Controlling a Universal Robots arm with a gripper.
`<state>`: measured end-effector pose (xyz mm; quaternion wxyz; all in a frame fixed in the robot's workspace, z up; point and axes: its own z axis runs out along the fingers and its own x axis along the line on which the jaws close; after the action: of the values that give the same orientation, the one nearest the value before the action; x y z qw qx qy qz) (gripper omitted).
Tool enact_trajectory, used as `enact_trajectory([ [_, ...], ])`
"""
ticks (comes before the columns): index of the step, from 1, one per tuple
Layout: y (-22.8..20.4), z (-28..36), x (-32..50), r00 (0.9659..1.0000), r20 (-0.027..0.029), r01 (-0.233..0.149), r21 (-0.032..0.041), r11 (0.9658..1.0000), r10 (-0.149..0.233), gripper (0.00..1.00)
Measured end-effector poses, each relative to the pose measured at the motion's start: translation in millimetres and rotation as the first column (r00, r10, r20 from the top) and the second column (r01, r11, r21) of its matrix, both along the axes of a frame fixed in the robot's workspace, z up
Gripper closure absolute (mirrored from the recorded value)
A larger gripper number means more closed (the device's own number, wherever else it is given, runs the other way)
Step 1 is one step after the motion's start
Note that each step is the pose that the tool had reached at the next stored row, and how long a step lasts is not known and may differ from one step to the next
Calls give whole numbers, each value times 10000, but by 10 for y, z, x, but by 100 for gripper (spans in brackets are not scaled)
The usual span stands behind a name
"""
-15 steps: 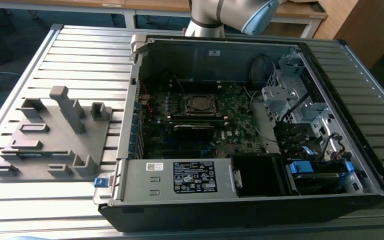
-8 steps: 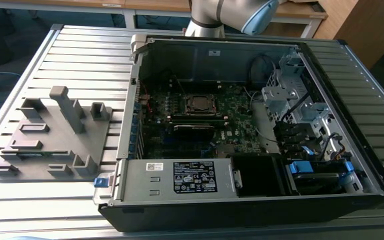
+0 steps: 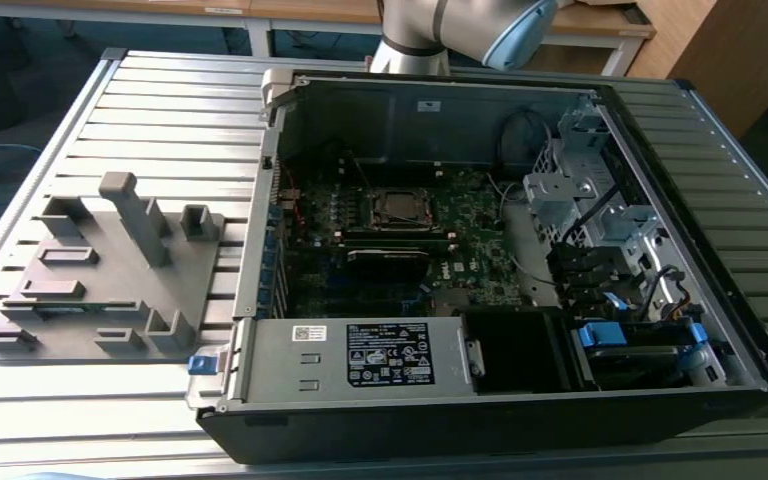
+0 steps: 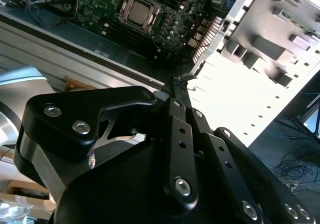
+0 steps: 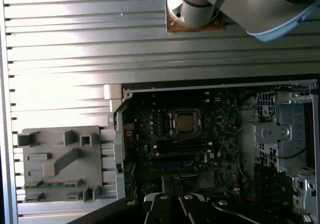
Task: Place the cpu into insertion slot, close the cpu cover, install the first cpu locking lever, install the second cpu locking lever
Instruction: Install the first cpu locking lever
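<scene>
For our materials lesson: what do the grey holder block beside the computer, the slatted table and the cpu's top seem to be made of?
Grey holder block: probably plastic, matte, evenly grey, moulded shapes. Slatted table: likely aluminium, pale ribs with a soft sheen. Cpu: top looks like dull silver-grey metal, faintly reflective.

the insertion slot (image 3: 402, 208) lies open from above, walled by the case (image 3: 357, 120) and drive cage (image 3: 578, 190).

We see soft, even light across the ribbed table (image 3: 171, 95) in the exterior view, the open computer case (image 3: 357, 395) dim inside and darkest toward six o'clock, while in both wrist views glare whitens the table's slats and the black end effector (image 4: 176, 86) shows only small glints.
</scene>
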<state>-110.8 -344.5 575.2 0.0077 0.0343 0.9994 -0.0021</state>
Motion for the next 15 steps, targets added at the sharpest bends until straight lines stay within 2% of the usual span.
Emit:
enact_trajectory([
  [15,0,-10,0,10000,1,0,-10,10000,0,90],
])
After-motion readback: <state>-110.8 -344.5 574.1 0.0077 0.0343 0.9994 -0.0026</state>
